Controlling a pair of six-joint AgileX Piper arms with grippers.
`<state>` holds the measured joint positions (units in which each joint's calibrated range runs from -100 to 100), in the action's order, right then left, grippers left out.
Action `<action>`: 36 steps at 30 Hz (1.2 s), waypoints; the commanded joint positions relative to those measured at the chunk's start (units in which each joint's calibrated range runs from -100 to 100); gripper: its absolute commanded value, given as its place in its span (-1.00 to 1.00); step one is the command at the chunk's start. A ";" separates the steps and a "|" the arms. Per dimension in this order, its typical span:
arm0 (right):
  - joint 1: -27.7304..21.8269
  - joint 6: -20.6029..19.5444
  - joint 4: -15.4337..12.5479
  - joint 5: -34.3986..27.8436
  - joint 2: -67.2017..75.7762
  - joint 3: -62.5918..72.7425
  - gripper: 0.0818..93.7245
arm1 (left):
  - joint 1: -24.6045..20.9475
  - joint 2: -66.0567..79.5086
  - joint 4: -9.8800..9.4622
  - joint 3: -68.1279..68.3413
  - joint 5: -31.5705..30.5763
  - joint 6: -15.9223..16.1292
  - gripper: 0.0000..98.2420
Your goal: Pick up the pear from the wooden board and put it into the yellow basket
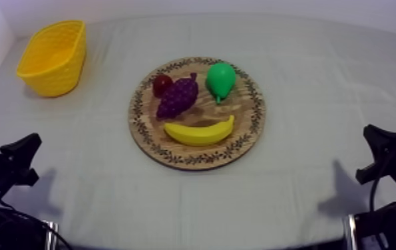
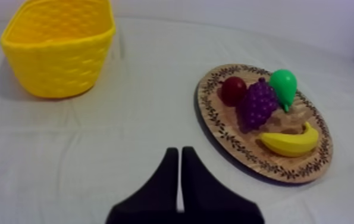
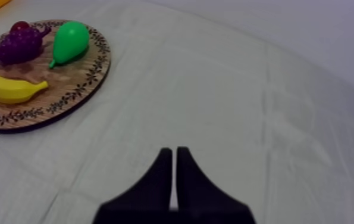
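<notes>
Target pear sits at ~1 o'clock on the wooden board, fat end to 12, stem to 6, so its long axis runs approx. 12–6 in top view. The grapes are just beside it at its 9. At the table's 10 o'clock, well apart, is the yellow basket. Both left gripper & right gripper are clenched on nothing, low at 8 and 4. Pear lies at 2 o'clock from L and 10 from R. R looks a bit nearer, but L is on the basket's side, so prob. the better pick. Jaws must open & close across the axis, 9–3.
</notes>
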<state>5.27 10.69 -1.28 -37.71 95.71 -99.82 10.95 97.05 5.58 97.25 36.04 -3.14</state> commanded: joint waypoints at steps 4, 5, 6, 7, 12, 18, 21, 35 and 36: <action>0.01 0.02 -0.01 -0.03 0.04 0.05 -0.99 | 0.51 -5.61 5.41 -3.95 3.27 7.00 -1.00; 0.01 0.02 -0.01 -0.03 0.04 0.05 -0.99 | 0.71 -7.00 5.71 -4.79 3.75 7.39 -1.00; 0.01 0.03 -0.01 -0.03 0.04 0.05 -0.99 | 0.89 -8.46 5.94 -5.67 4.21 7.72 -1.00; 0.01 0.03 -0.01 -0.03 0.04 0.05 -0.99 | 1.04 -10.03 6.11 -6.63 4.70 7.98 -1.00; 0.01 0.02 -0.01 -0.03 0.04 0.05 -0.99 | 1.29 -18.53 6.46 -11.94 7.26 8.20 -1.00; 0.01 0.04 -0.01 -0.03 0.04 0.05 -0.99 | 0.06 -31.16 6.54 -19.71 12.41 6.48 -1.00; 0.01 0.01 -0.01 -0.03 0.04 0.05 -0.99 | 0.18 -37.07 6.55 -23.89 15.59 6.19 -1.00; 0.01 0.01 -0.01 -0.03 0.04 0.05 -0.99 | 2.00 -61.82 5.74 -48.03 36.54 -5.23 -1.00; 0.01 0.01 -0.01 -0.03 0.04 0.05 -0.99 | 2.60 -63.25 5.37 -50.04 38.11 -5.85 -1.00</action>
<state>5.27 10.72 -1.28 -37.79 95.71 -99.82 12.79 38.65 11.30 53.27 70.03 -6.44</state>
